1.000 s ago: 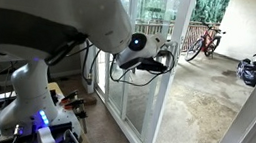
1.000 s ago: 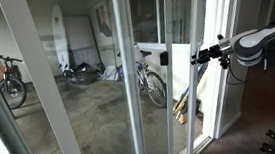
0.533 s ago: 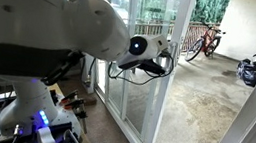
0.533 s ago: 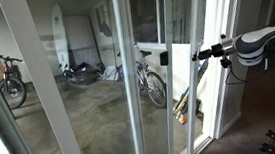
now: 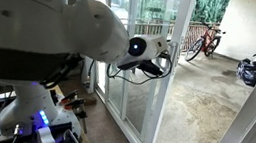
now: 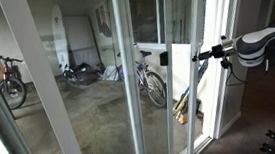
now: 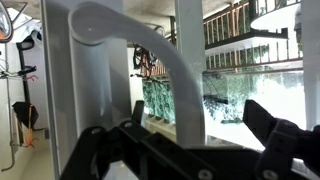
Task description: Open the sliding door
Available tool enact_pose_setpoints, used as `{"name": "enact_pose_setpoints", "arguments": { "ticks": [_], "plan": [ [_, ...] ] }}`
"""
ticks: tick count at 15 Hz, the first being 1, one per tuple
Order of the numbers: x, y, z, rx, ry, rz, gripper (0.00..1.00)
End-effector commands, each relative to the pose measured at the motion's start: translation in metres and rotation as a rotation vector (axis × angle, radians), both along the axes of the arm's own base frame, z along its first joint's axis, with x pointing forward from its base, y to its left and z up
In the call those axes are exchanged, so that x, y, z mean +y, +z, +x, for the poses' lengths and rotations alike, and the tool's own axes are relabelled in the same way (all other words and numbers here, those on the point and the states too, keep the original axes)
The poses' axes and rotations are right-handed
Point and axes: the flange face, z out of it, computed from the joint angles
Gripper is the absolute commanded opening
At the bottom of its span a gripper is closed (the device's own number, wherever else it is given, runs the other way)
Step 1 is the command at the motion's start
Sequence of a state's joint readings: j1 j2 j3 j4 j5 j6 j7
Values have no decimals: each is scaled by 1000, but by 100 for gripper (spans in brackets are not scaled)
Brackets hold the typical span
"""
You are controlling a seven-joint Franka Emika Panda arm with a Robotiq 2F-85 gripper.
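The sliding door [image 5: 172,88] is a tall glass panel in a white frame; it also shows in an exterior view [image 6: 183,83]. Its white D-shaped handle [image 7: 170,50] fills the wrist view and curves down between my black fingers. My gripper [image 7: 196,112] is open, with one finger on each side of the handle and not closed on it. In both exterior views the gripper [image 5: 167,57] [image 6: 198,55] is at the door's upright at about mid height.
Beyond the door's edge lies a concrete patio [image 5: 204,103]. Bicycles stand outside [image 5: 207,40] [image 6: 150,84] [image 6: 10,83]. A surfboard [image 6: 59,39] leans on the far wall. The robot base with cables [image 5: 35,119] stands on a table beside the door.
The gripper has turned a little but stayed at the door's upright over the last second, and the arm's elbow has shifted a little. The door has not moved.
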State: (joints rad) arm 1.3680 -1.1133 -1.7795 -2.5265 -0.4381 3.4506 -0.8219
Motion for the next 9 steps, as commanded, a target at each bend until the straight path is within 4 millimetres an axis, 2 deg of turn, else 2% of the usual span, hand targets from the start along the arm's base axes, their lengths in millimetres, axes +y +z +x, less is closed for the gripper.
{"name": "enact_pose_setpoints", "arguments": {
  "ticks": [1, 4, 7, 9],
  "plan": [
    [46, -20, -16, 62, 95, -78, 100],
    [55, -21, -18, 62, 145, -159, 100],
    [36, -4, -13, 49, 86, -135, 100],
    [36, 0, -13, 39, 83, -130, 100]
  ]
}}
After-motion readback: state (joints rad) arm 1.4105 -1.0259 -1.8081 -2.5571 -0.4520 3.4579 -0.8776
